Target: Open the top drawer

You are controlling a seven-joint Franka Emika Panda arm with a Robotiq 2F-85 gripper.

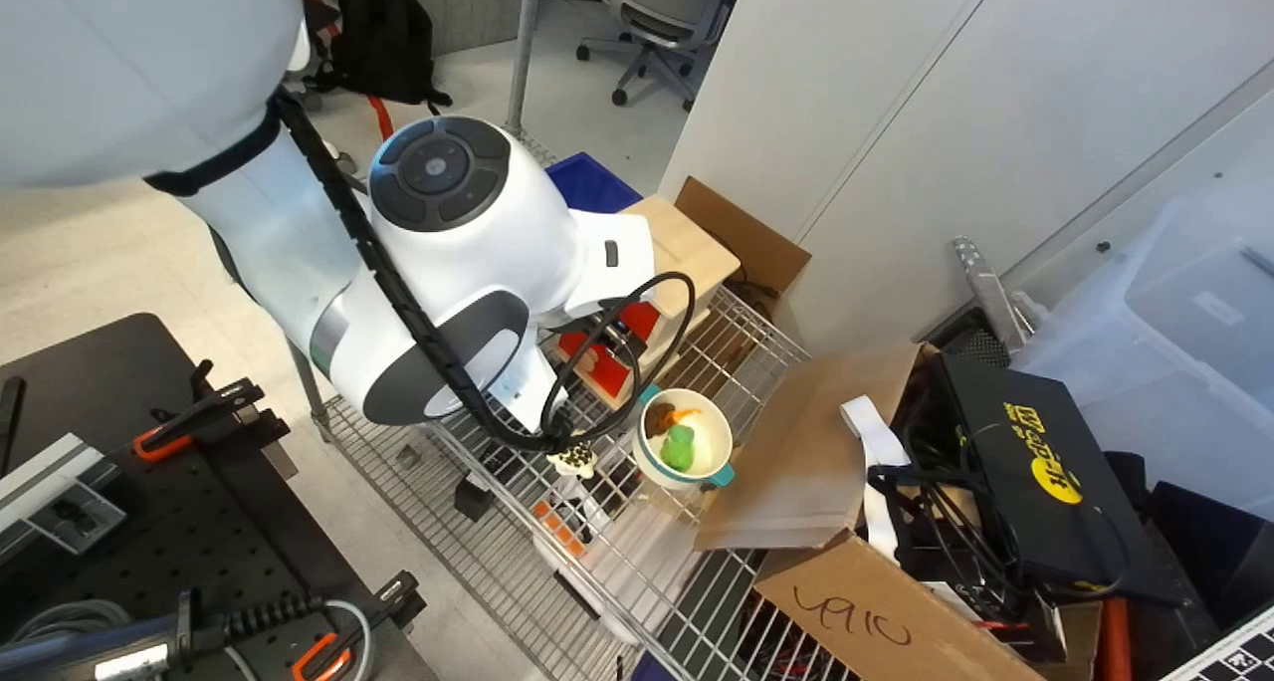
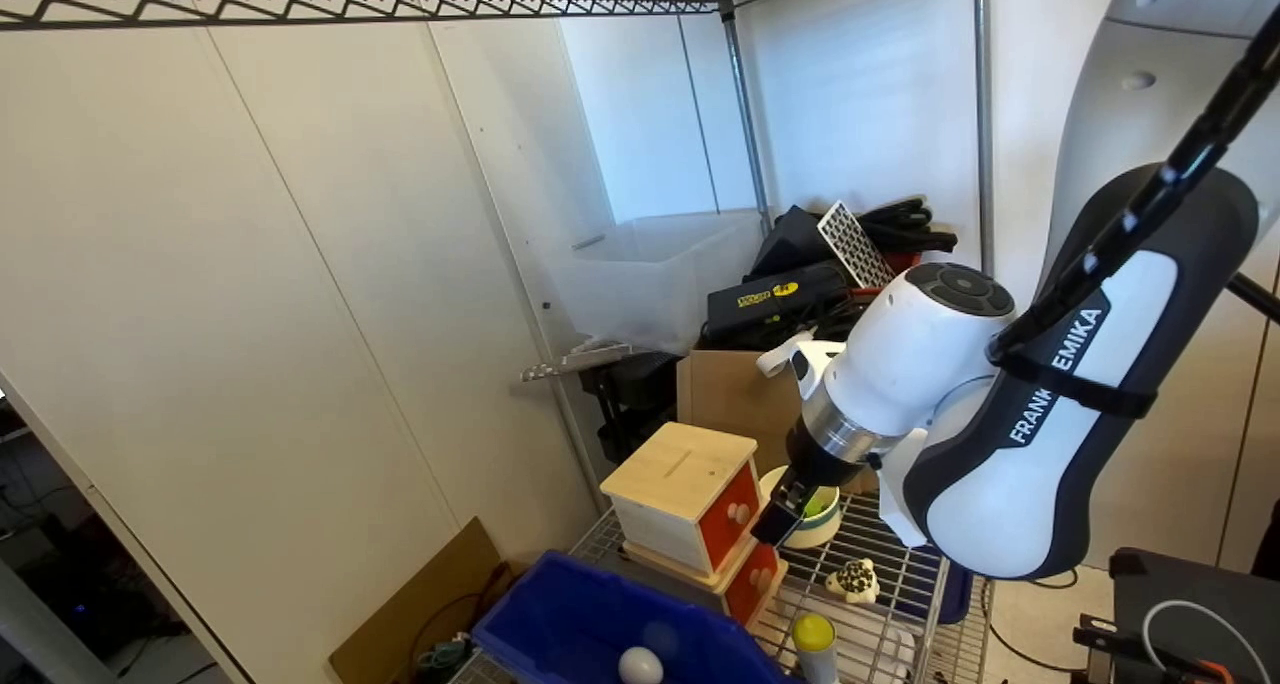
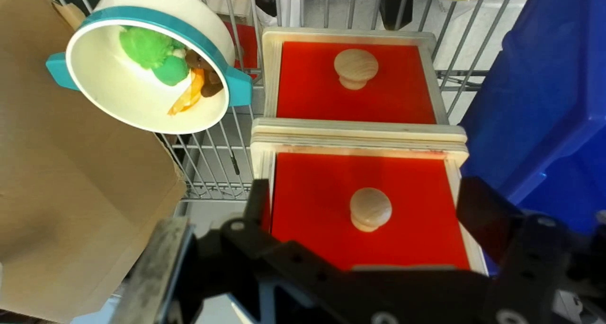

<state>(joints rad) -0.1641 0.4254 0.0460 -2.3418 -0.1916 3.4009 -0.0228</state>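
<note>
- Hovering before the front of the cabinet [image 2: 655,534], the gripper [image 3: 367,208] has its fingers [image 3: 259,203] spread wide and holds nothing; whether it touches the wood I cannot tell.
- Top drawer [image 3: 310,186]: closed, its round knob [image 3: 370,207] between the fingers in the wrist view.
- Bottom drawer [image 2: 744,591]: closed too, directly beneath.
- Cabinet: near the edge of the wire shelf [image 1: 737,357] by the wall [image 2: 340,384].
- Blue bin [image 2: 540,604] just beside it, white ball [image 2: 640,666] inside; pot [image 3: 113,85] of colored pieces [image 3: 144,48] near its other side.
- Toward the shelf's opposite edge: yellow-topped can [image 2: 816,649], spotted figure [image 2: 855,582].

Red top drawer [image 1: 642,317] partly behind arm [image 1: 289,215]
</note>
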